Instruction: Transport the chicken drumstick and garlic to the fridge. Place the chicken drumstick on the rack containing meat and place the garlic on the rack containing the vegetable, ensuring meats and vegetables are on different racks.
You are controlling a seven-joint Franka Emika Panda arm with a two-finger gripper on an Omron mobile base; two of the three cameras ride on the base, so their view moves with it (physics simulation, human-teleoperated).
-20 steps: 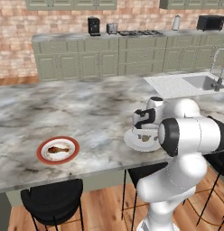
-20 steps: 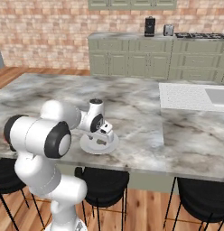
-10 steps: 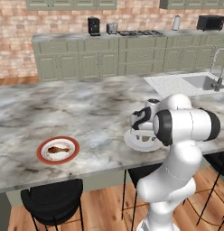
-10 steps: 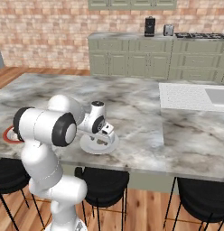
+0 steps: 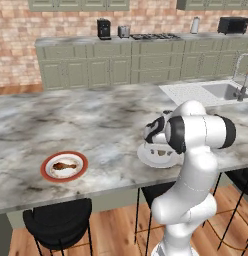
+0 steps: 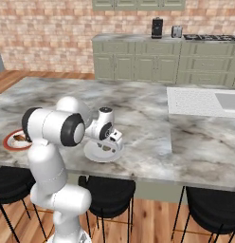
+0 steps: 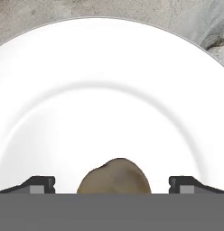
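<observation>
The garlic, a pale tan bulb, lies on a white plate, right between my open gripper's two dark fingertips, apart from both. On the marble counter the same white plate sits under my hand, which points down at it. The orange-brown chicken drumstick rests on a red-rimmed plate to the left along the counter's near edge. From the right base view the white plate lies under my hand. The fridge is out of view.
Black stools stand under the counter's near edge. A sink with a faucet is set in the counter at the right. Cabinets with a stove line the brick back wall.
My arm has swung its elbow over and my hand has lowered toward the white plate. The plates and food have not moved.
</observation>
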